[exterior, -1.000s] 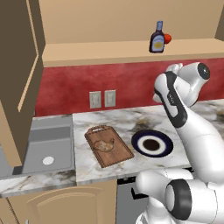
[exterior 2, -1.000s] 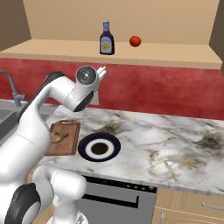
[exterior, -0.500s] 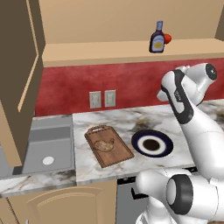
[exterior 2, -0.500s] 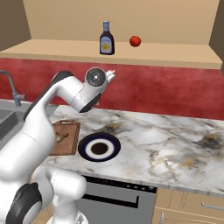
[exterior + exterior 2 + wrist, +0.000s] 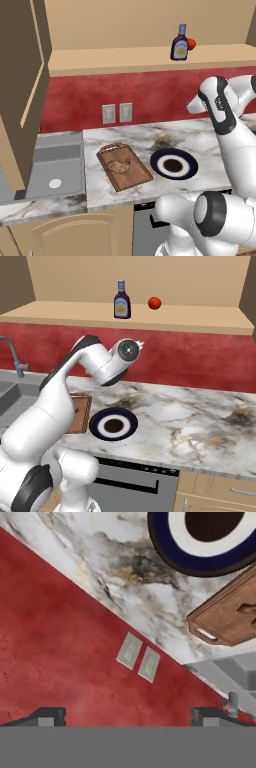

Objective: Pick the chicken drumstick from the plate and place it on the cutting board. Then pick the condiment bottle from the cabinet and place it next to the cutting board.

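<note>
Two dark fingertips (image 5: pixel 50 716) sit wide apart at the bottom of the hand view, nothing between them; gripper (image 5: pixel 127 717) is spread and empty, facing the red backsplash (image 5: pixel 65 662) and its two wall outlets (image 5: pixel 139 658). Past the fingers, on the far side of the outlets, lies the marble counter (image 5: pixel 110 577), with the plate (image 5: pixel 200 559) and the handle end of the cutting board (image 5: pixel 225 619) well off from the tips.

In the left base view the chicken drumstick (image 5: pixel 120 165) lies on the cutting board (image 5: pixel 124 166), just beside the plate (image 5: pixel 173 163), which holds no food. The arm's hand end (image 5: pixel 196 104) hangs above the counter (image 5: pixel 150 145), higher than plate and board. The condiment bottle (image 5: pixel 180 43) stands upright on the cabinet (image 5: pixel 145 55) shelf, well above the fingers, a small red ball (image 5: pixel 191 44) right beside it. Sink (image 5: pixel 52 170) lies left of the board.
</note>
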Robot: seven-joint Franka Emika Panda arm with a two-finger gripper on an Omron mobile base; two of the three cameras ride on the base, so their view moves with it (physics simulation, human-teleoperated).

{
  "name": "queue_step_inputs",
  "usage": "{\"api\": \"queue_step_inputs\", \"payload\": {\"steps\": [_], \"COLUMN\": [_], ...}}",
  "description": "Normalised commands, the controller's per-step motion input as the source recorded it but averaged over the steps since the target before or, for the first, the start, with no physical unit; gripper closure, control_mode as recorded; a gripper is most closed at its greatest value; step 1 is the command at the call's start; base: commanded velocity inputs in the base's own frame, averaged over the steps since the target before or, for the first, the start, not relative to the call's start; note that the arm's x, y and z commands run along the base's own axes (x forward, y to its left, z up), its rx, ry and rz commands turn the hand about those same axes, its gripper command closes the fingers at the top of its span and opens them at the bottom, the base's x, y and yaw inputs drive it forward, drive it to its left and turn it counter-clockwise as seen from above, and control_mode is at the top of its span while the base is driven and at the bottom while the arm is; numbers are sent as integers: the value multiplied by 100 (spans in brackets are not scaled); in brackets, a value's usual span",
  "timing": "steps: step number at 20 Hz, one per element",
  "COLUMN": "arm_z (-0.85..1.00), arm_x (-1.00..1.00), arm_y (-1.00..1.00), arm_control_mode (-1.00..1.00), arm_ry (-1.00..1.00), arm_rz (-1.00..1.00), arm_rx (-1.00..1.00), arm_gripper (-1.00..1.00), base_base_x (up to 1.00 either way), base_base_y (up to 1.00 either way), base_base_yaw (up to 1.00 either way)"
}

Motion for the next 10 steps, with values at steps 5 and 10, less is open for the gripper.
{"api": "queue_step_inputs", "payload": {"steps": [5, 10], "arm_z": [0, 0], "arm_x": [-1, -14], "arm_y": [-25, -6], "arm_control_mode": [-100, -100], "arm_ry": [0, -2], "arm_rz": [0, 0], "arm_rx": [19, 19], "arm_gripper": [-100, -100], "base_base_x": [0, 0], "base_base_y": [0, 0], "base_base_yaw": [0, 0]}}
